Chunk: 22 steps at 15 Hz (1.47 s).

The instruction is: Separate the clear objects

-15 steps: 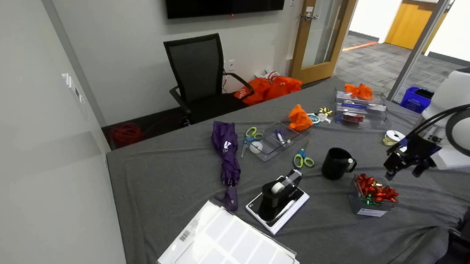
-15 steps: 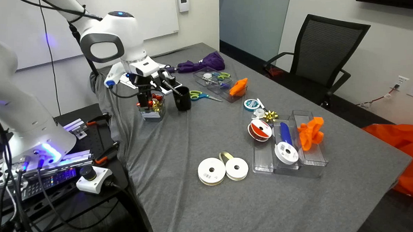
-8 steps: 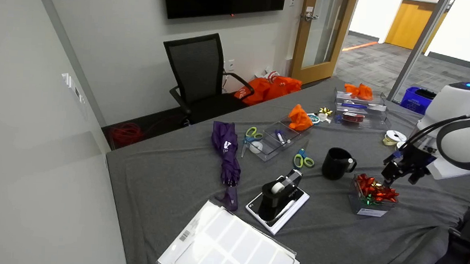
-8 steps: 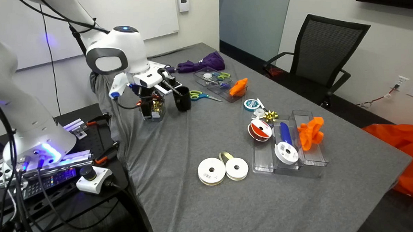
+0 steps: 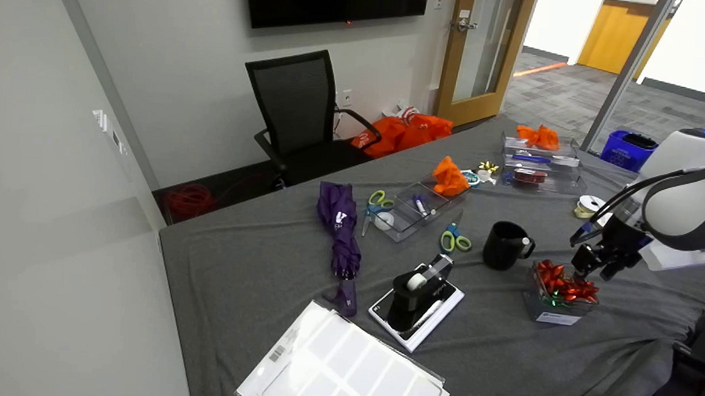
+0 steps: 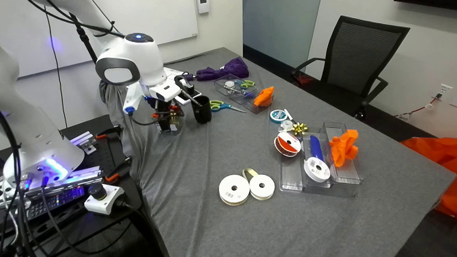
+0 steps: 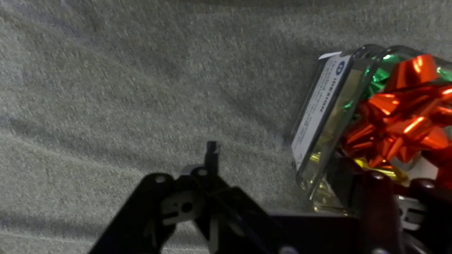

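Gripper (image 5: 593, 274) points downward, jaws apart. Nested clear trays (image 5: 557, 308), holding red bows (image 7: 399, 116), stand under one side of it. Since the earlier frame, it has lowered toward the trays.

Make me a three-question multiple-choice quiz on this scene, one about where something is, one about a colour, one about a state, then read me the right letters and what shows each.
1. Where are the shiny red bows?
A. In the black mug
B. In a clear container
C. On the chair

2. What colour is the folded umbrella?
A. Purple
B. Yellow
C. White

3. How is the claw?
A. Shut on the black mug
B. Shut on the scissors
C. Open

Right letters:
1: B, since the wrist view shows them inside the see-through walls.
2: A, since both exterior views show its purple fabric.
3: C, since the wrist view shows its fingers well apart.
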Each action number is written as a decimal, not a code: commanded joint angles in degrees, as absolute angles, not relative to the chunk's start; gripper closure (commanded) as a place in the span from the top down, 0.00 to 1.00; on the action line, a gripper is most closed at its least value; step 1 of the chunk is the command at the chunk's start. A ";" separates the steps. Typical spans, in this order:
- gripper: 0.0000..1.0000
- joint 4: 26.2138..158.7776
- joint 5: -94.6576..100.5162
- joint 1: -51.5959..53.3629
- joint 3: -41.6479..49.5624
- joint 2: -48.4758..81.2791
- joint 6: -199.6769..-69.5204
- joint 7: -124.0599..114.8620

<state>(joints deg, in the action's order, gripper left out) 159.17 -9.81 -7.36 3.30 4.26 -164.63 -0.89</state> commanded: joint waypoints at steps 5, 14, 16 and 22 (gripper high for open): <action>0.17 159.13 -13.11 -7.32 3.06 6.30 -166.62 1.79; 0.02 160.17 -22.29 -7.49 -0.04 3.19 -166.18 6.13; 0.01 158.82 -26.94 -6.94 -1.37 2.47 -164.74 8.42; 0.01 159.46 -34.33 -5.69 -3.71 -0.38 -162.79 11.24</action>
<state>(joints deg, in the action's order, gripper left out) 158.76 -31.05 -6.16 -2.95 2.21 -164.73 9.03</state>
